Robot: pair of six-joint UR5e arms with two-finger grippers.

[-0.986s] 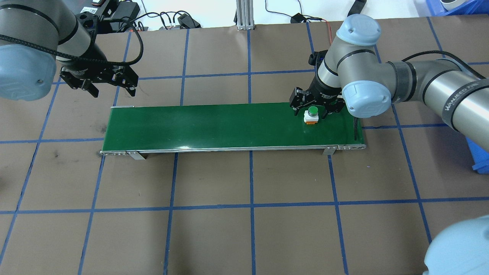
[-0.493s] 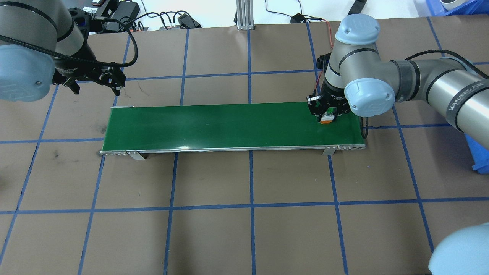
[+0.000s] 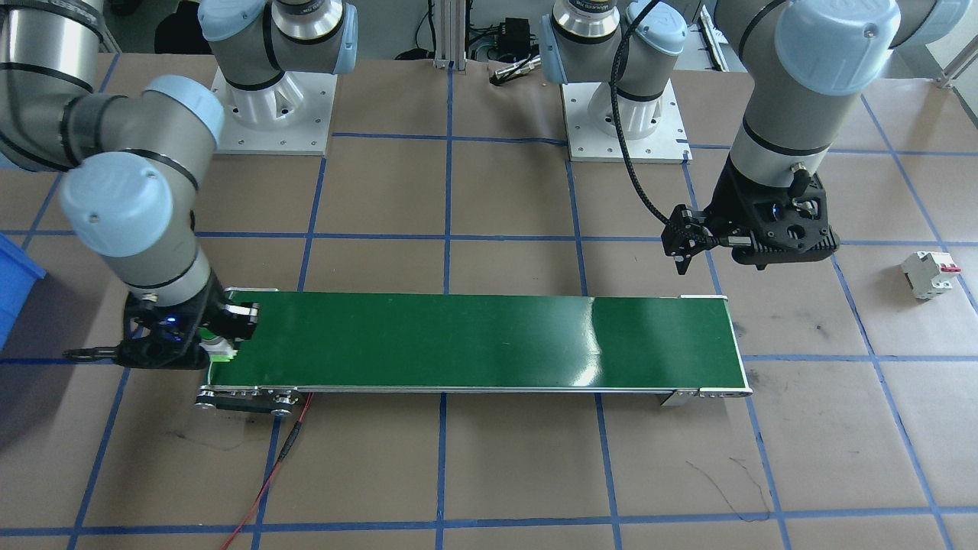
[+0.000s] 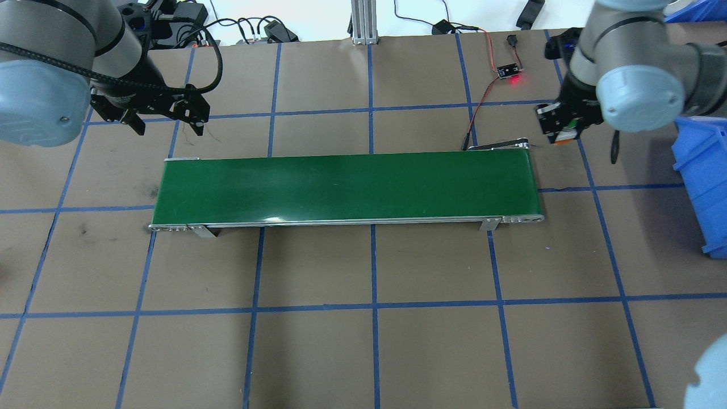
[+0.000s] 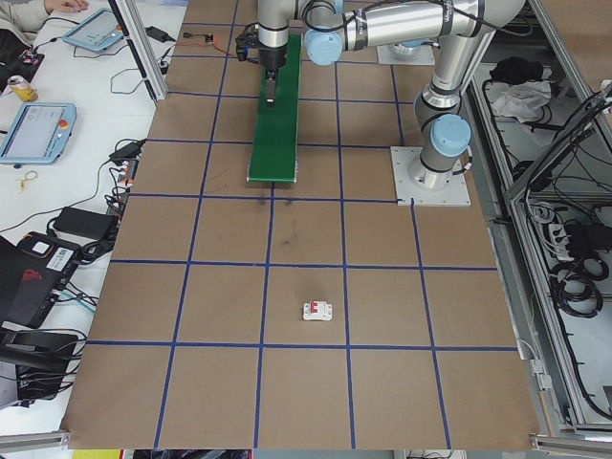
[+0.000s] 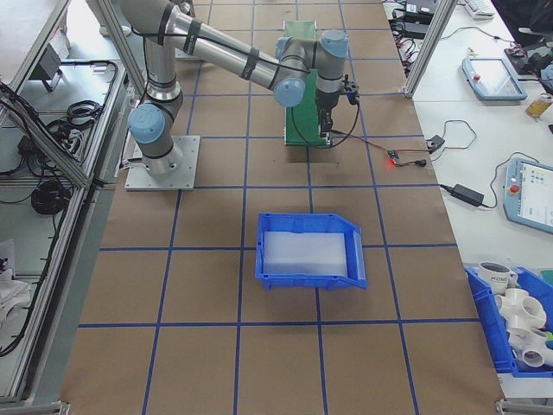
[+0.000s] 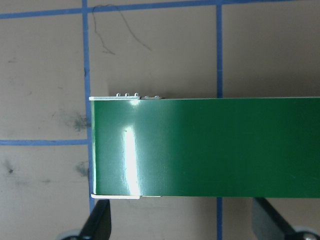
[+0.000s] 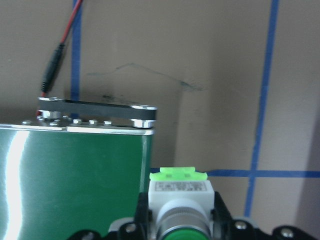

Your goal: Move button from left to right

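Note:
The button (image 8: 180, 200), with a round green cap, white-grey body and light green base, is clamped between the fingers of my right gripper (image 8: 180, 217). In the overhead view that gripper (image 4: 561, 129) hangs just past the far right corner of the green conveyor belt (image 4: 341, 184), and a bit of the button (image 4: 564, 137) shows under it. The front-facing view shows the button (image 3: 221, 350) in the same gripper (image 3: 225, 340) by the belt's end. My left gripper (image 4: 167, 120) hovers open and empty behind the belt's left end (image 7: 200, 145).
A white circuit breaker with a red lever (image 3: 928, 275) lies on the table beyond the belt's left end. A blue bin (image 4: 704, 170) stands at the right. A red wire and a small lit board (image 4: 508, 71) lie behind the belt's right end.
My right gripper shut on the button on the belt's right end, then carried it up and off past the belt's far right corner. The left gripper shifted only slightly.

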